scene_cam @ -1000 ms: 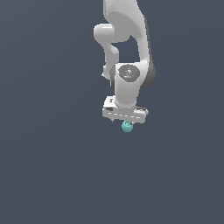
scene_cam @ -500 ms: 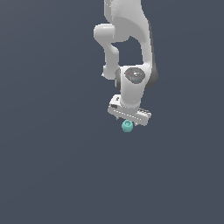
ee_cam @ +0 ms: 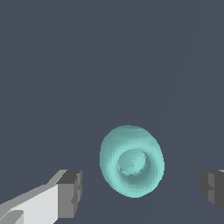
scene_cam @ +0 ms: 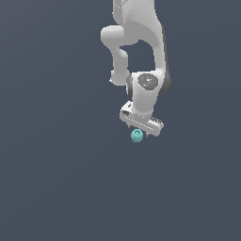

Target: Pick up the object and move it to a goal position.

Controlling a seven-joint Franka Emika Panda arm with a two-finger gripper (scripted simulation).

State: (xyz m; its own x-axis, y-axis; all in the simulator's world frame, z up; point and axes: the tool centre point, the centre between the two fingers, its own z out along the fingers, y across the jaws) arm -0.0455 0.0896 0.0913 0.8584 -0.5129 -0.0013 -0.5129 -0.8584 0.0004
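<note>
Gripper [ee_cam: 142, 188] fingers [ee_cam: 70, 192] are spread wide, with the object [ee_cam: 131, 161] lying between them and clear of both pads. It is a small teal, roundish blob with a shallow circular hollow in its upper face. In the exterior view, the object [scene_cam: 137, 135] sits just below the white gripper [scene_cam: 141, 128], slightly below frame centre, on a plain dark grey surface [scene_cam: 56, 179].
</note>
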